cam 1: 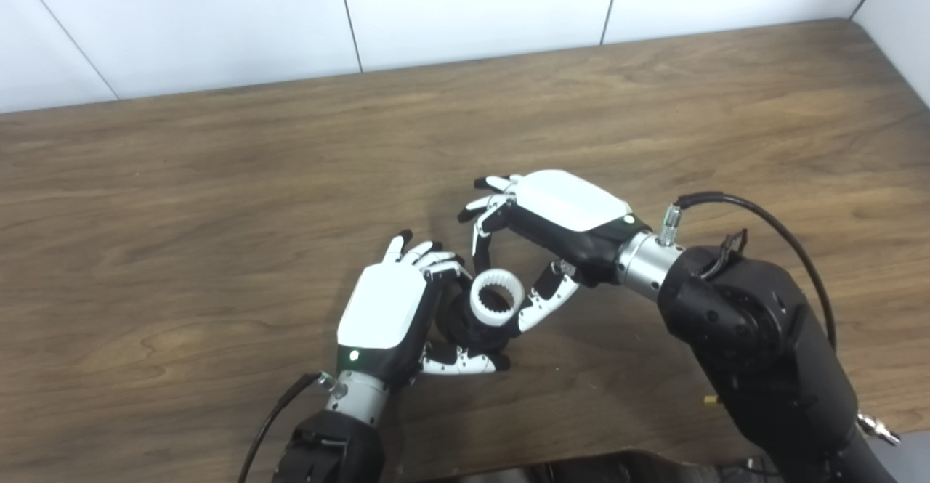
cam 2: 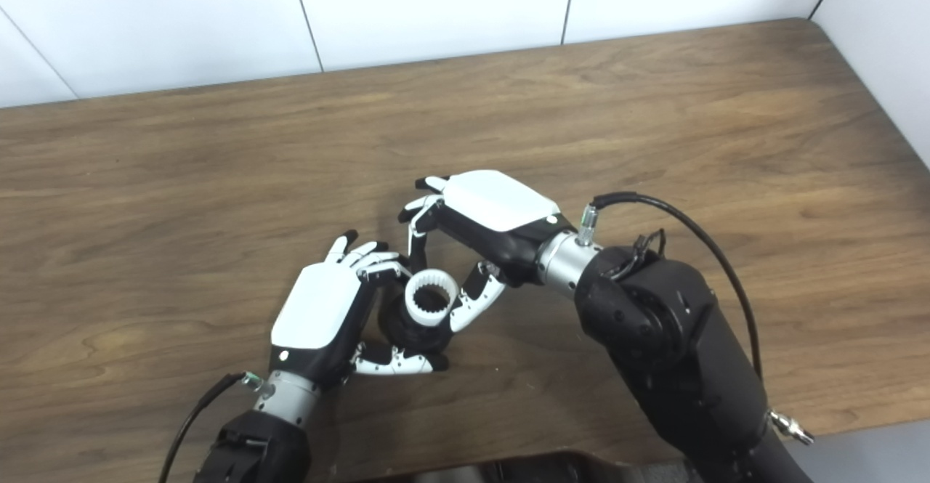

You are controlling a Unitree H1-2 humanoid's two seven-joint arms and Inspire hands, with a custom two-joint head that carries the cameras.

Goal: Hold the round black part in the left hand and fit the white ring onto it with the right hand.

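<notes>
Left hand (cam 1: 383,309) grips round black part (cam 1: 458,323); right hand (cam 1: 563,210) pinches white ring (cam 1: 497,297) above it.

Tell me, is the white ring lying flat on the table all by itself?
No, the white ring is held just above the round black part held in the left hand, with the right hand fingers beside it.

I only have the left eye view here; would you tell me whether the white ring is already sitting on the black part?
Observer: The right eye view shows the white ring still held above the black part, which the left robot hand grips.
Operator: Thank you. Is the right robot hand holding the ring?
Observer: It appears so: its thumb lies against the rim, and a finger meets the opposite side.
</notes>
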